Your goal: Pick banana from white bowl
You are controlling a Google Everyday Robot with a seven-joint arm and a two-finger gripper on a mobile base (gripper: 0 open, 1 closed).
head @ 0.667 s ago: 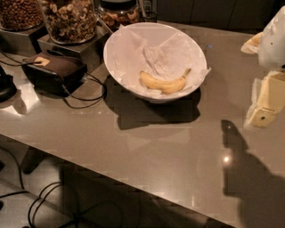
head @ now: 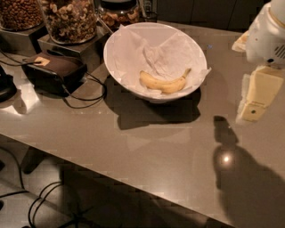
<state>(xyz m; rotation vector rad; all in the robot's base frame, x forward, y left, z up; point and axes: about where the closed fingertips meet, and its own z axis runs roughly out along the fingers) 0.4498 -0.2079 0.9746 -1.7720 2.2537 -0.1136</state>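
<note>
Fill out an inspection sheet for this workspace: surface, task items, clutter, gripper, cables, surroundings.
Surface: grey-brown countertop, glossy, with light glints.
Task items: banana lies on crumpled paper inside the white bowl, stem tip toward the right.
Clutter: glass jars of nuts on stands at back left; dark box beside the bowl.
Gripper: gripper at the right edge, above the counter, apart from the bowl, holding nothing.
Cables: black cable loops from the dark box toward the bowl; floor cables lie below the counter.
Surroundings: dark panels behind.
</note>
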